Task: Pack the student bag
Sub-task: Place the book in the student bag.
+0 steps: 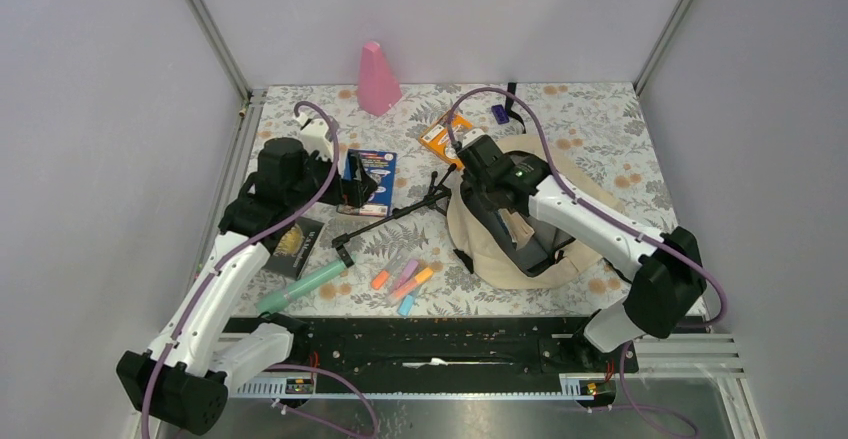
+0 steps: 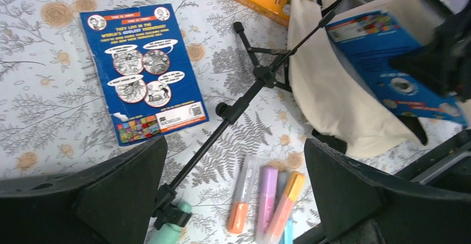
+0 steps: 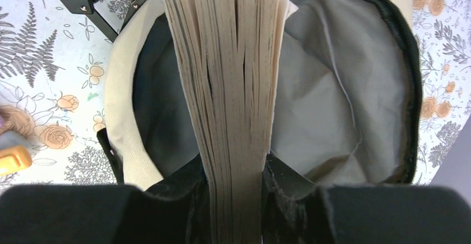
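Student bag lies open on floral surface, right of centre. I see R jaws clamped on thick book at bag mouth. L jaws wide open, near blue paperback.

Robot lab cell, plain white walls, metal corner posts, floral table, rail-mounted arms

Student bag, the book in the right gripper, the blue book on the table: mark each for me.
student bag [image 3: 339,88]: right wrist view, grey inner lining.
held book [image 3: 233,88]: right wrist view, page edges.
blue book [image 2: 141,71]: left wrist view, printed cover.
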